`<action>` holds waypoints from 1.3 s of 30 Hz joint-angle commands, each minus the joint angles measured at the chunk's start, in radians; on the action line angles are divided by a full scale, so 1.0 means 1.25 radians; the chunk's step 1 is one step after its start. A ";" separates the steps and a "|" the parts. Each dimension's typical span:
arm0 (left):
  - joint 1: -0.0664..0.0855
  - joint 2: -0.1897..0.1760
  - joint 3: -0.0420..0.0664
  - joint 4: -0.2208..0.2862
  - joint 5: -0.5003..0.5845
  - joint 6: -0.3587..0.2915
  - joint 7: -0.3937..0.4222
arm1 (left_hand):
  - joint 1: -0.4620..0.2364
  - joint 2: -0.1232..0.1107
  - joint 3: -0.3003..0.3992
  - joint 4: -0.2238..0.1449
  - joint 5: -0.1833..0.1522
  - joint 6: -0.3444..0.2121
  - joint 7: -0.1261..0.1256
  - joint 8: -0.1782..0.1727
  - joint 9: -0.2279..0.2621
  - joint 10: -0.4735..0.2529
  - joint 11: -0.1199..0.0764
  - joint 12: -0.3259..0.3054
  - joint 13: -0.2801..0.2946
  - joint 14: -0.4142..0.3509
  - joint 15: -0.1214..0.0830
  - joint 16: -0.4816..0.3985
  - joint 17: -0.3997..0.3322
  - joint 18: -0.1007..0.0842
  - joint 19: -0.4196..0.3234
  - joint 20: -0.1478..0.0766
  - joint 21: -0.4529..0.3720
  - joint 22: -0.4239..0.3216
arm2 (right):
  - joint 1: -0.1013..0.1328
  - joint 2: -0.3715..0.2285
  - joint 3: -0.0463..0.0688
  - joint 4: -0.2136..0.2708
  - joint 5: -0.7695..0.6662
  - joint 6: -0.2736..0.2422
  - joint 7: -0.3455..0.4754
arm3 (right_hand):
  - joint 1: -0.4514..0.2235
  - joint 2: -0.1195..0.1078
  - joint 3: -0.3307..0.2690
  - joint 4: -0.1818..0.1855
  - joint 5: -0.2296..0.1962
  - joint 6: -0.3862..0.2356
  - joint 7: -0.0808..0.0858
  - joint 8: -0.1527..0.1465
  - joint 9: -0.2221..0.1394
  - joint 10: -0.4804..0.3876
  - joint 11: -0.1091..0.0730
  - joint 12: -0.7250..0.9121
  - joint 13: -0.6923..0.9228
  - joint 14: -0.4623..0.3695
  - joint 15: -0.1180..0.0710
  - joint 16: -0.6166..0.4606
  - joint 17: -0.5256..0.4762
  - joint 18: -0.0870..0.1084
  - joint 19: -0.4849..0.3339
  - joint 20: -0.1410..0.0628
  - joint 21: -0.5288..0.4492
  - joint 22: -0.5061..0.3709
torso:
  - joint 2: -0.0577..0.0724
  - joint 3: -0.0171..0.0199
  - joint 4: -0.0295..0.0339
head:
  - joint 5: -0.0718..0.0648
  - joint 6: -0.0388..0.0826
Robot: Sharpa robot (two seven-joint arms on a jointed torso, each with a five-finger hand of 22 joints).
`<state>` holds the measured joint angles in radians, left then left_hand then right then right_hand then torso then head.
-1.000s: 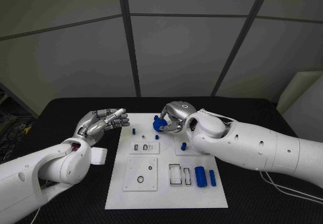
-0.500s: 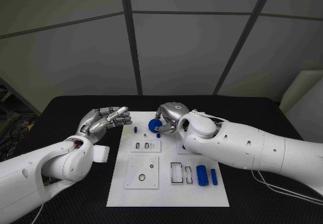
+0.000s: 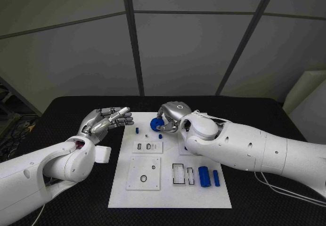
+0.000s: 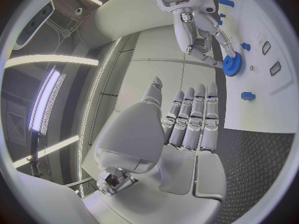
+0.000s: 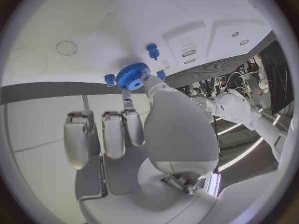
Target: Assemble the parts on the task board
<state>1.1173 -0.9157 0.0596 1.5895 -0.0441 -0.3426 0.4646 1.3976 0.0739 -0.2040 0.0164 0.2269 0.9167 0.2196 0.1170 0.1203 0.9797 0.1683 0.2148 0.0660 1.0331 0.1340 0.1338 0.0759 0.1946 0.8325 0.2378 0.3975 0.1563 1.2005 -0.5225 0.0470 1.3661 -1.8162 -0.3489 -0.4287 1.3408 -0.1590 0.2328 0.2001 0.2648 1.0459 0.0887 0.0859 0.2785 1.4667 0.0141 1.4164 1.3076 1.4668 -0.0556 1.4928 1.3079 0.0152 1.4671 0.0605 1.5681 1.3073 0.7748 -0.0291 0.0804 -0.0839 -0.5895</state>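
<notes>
Black tabletop (image 3: 68, 106) lies under both arms, with grey wall panels behind it. Over the far end of the white board (image 3: 170, 193), the right hand (image 3: 173, 115) pinches a blue gear (image 3: 155, 125) between thumb and fingertips; the right wrist view shows the gear (image 5: 132, 76) at the fingertips with the other fingers curled beside it. Compared with a second ago the gear sits a little further toward the left hand and the far edge, and the right forearm has swung in over the board's right side, now hiding a small blue peg that showed there before. Just under the gear stands one short blue peg (image 3: 160, 136), close to the fingers, so room there is tight. The left hand (image 3: 107, 120) hangs beside the board's left edge, above the bare table, fingers straight and side by side, holding nothing; its pose has hardly changed. Between the two hands the board's far left corner lies open. Nearer the robot, well away from both hands, are two raised white plates with slots (image 3: 147, 148) and a ring (image 3: 142, 179), a framed slot (image 3: 177, 174), and two blue cylinders (image 3: 204, 176) lying side by side.
</notes>
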 commanded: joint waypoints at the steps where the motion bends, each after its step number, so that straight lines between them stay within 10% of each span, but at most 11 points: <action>1: 0.001 0.001 0.001 0.000 -0.004 0.010 0.003 | 0.002 0.007 -0.004 -0.004 -0.006 0.004 0.000 -0.005 -0.001 0.006 0.003 -0.004 0.000 0.001 0.005 -0.007 -0.001 -0.011 -0.002 0.006 -0.004 -0.002 | 0.002 0.001 0.000 0.001 -0.022 -0.018 -0.008 | 0.001 0.005 0.004 0.001 0.006 0.005 0.002 0.002 0.001 0.025 -0.004 0.005 0.104 0.053 -0.004 0.002 0.064 -0.012 0.083 -0.006 0.002 0.211 | 0.000 0.0001 0.0006 | -0.001 0.000; 39: 0.001 -0.001 0.001 0.001 -0.004 0.017 -0.006 | 0.001 0.008 -0.005 -0.006 -0.006 0.004 0.000 -0.006 -0.002 0.006 0.003 -0.006 -0.001 0.001 0.005 -0.009 -0.001 -0.011 -0.002 0.006 -0.005 -0.002 | 0.002 0.028 0.000 -0.038 -0.020 0.044 -0.020 | -0.035 -0.015 0.000 0.018 -0.002 -0.095 0.023 -0.020 -0.022 0.011 0.015 -0.020 0.087 0.051 0.011 -0.003 0.056 -0.012 0.083 0.007 0.002 0.211 | 0.000 0.0000 0.0004 | -0.001 -0.001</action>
<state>1.1177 -0.9169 0.0596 1.5893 -0.0442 -0.3354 0.4552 1.3977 0.0739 -0.2068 0.0136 0.2231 0.9167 0.2196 0.1133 0.1195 0.9832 0.1718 0.2110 0.0660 1.0331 0.1340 0.1278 0.0751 0.1946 0.8325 0.2378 0.3975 0.1542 1.2009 -0.4886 0.0471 1.3184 -1.8400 -0.3146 -0.4481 1.3089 -0.1772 0.2321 0.2172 0.2672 0.9350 0.1176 0.0633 0.2526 1.4631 0.0252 1.3939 1.3076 1.4668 -0.0480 1.4928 1.3076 0.0152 1.4671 0.0606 1.5681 1.3078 0.7743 -0.0295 0.0814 -0.0842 -0.5905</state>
